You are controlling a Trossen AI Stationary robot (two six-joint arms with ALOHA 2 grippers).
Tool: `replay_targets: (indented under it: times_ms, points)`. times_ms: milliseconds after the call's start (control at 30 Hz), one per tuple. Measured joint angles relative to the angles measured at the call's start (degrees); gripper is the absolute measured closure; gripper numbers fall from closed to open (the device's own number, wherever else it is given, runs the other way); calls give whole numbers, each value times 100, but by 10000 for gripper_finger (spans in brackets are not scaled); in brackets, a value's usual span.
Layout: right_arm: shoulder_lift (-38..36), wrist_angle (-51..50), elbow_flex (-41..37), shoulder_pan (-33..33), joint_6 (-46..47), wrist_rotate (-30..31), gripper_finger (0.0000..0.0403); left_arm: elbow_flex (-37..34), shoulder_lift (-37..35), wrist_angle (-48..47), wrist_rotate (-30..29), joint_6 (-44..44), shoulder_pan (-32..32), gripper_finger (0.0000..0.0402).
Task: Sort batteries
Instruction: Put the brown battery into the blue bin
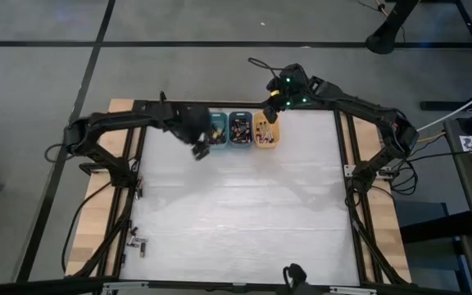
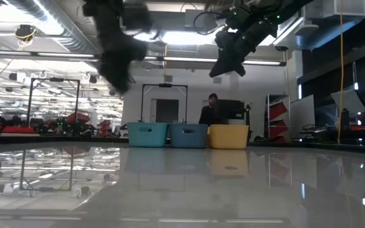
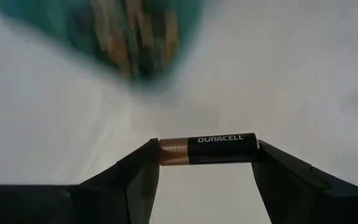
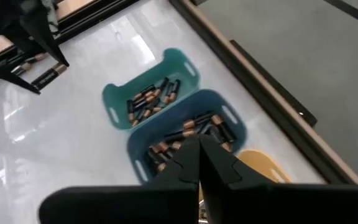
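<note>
Three small bins stand in a row at the table's far edge: teal (image 1: 217,129), blue (image 1: 240,128) and orange (image 1: 267,131). All three hold batteries. My left gripper (image 1: 199,147) hangs just near-left of the teal bin, high over the table (image 2: 116,63), shut on one black-and-copper battery (image 3: 216,149). The right wrist view shows the same battery (image 4: 48,76) beside the teal bin (image 4: 151,93). My right gripper (image 1: 273,102) is shut with nothing in it, raised above the far side of the orange bin (image 2: 228,136), over the blue bin (image 4: 185,134) in its own view. My left gripper pinches the battery end to end, one fingertip on its copper end (image 3: 164,153) and the other on its black end (image 3: 252,145). The battery spans the gap between the fingertips. The fingers point steeply down, and the battery hangs roughly level, lifted clear of the table.
The white table top (image 1: 244,213) lies mostly bare in front of the bins. A few loose batteries lie on the table top by the rail at the near left. Black frame rails (image 1: 347,188) run along both sides. A person (image 2: 211,111) stands in the room behind the bins.
</note>
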Motion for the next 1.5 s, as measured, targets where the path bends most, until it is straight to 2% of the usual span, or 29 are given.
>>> replay_targets:
  times_ms: [133, 233, 433, 500, 633, 900, 1167, 1333, 1500]
  points:
    - [-2, 7, 0, -251, -2, -30, 403, 397, 120, 1367, 1, 163, 260, 179]
    - [-2, 14, 0, -410, -2, -97, 403, 762, 575, 1984, 193, 393, 370, 179]
    - [-9, 55, 0, -549, -5, -130, 403, 1723, 1902, 2430, 492, 604, 619, 179]
    - [-9, 53, 0, -547, -39, -130, 403, 1967, 2231, 2525, 681, 601, 696, 179]
    - [-11, 7, 0, -547, -171, -132, 403, 2168, 2620, 2535, 677, 711, 748, 178]
    - [-11, -86, 0, -662, -308, -125, 403, 2176, 2690, 2534, 16, 1231, 659, 178]
    - [-11, 57, 0, -776, -325, -163, 403, 2176, 2673, 2316, -35, 926, 681, 175]
    - [-11, 118, 0, -774, -321, -169, 403, 2176, 2673, 2326, -55, 778, 713, 125]
    - [-11, 142, 0, -772, -316, -171, 403, 2176, 2675, 2341, -343, 988, 664, 75]
